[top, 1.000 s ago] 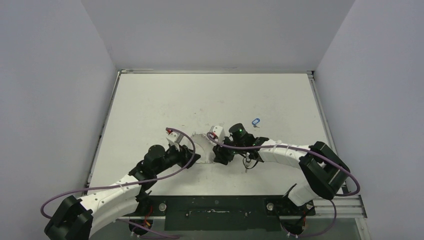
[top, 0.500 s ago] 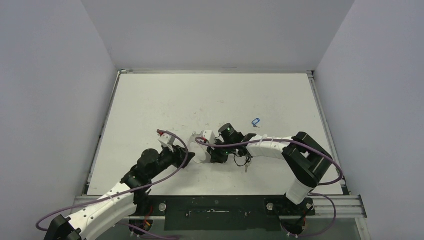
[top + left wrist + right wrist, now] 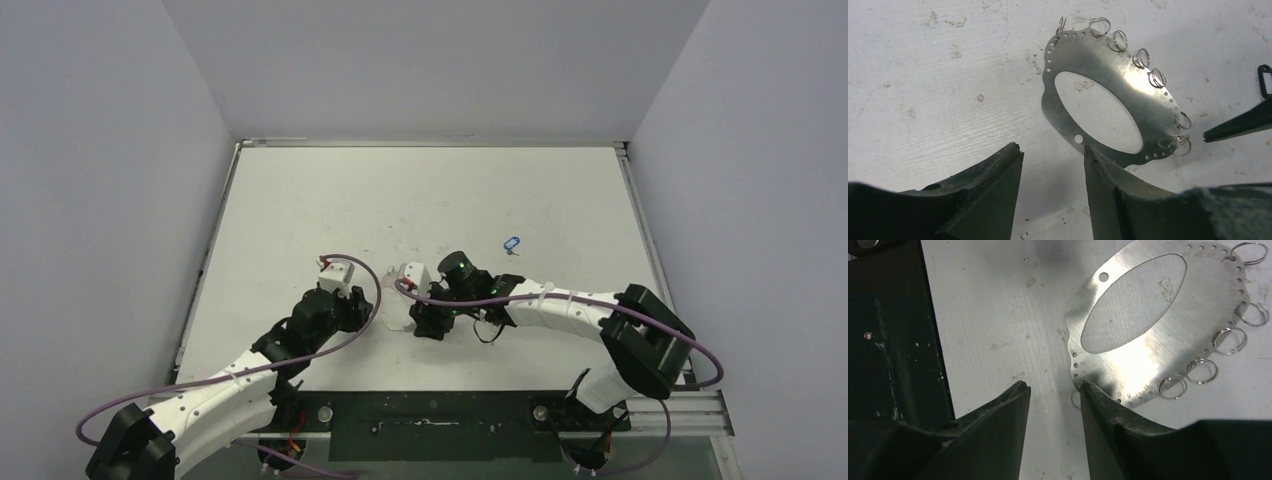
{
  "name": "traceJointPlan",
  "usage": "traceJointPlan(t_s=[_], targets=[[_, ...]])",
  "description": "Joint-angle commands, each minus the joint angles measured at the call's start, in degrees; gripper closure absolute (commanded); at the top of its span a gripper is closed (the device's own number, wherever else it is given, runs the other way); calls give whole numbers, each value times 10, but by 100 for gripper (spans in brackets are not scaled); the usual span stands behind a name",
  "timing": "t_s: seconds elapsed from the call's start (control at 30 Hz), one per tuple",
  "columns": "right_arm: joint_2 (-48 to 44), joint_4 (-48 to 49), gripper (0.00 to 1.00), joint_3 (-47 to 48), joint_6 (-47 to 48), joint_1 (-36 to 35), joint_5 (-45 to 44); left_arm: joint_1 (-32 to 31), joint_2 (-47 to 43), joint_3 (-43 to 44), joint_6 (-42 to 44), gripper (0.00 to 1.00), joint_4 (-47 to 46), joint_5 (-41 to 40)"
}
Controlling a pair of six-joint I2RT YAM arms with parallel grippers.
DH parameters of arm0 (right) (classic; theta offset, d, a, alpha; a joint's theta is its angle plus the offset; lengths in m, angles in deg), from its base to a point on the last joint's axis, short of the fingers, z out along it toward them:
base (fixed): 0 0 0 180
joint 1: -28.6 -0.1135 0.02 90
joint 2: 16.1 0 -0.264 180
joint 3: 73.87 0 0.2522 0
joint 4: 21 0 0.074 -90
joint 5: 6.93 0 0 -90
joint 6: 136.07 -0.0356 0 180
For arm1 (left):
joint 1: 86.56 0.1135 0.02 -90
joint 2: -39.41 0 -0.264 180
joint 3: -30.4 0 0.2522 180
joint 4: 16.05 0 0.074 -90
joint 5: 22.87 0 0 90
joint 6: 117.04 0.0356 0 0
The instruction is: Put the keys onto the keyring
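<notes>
Presently, the keyring (image 3: 1108, 65) lies flat on the counter (image 3: 923, 100) between the two arms. The left pincer (image 3: 1050, 165) stands narrowly parted and empty, one tip at the plate's near rim. The right pincer (image 3: 1052, 387) is likewise parted and empty, one tip against the rim. The blue-headed key (image 3: 511, 243) lies well apart.

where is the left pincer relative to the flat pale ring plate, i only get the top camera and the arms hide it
Observer: In the left wrist view the left pincer stands open at the near edge of the flat shiny metal ring plate; one fingertip overlaps its rim.
Operator: anything hooked on it yet
Observer: No, the small wire loops that show along its rim are all bare.
Operator: and the other arm
Observer: The right pincer is open too, one fingertip at the plate's rim beside a loop.
</notes>
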Motion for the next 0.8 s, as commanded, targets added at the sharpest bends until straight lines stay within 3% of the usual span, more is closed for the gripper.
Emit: traceJointPlan(t_s=[0.0, 0.3, 0.77], targets=[[-76, 61, 54, -37, -41, 7, -33, 3, 76, 74, 45, 53, -23, -9], [-171, 152, 51, -118, -143, 54, -54, 26, 275, 196, 116, 53, -29, 44], [-260, 125, 50, -175, -169, 64, -68, 57, 498, 339, 177, 62, -47, 76]])
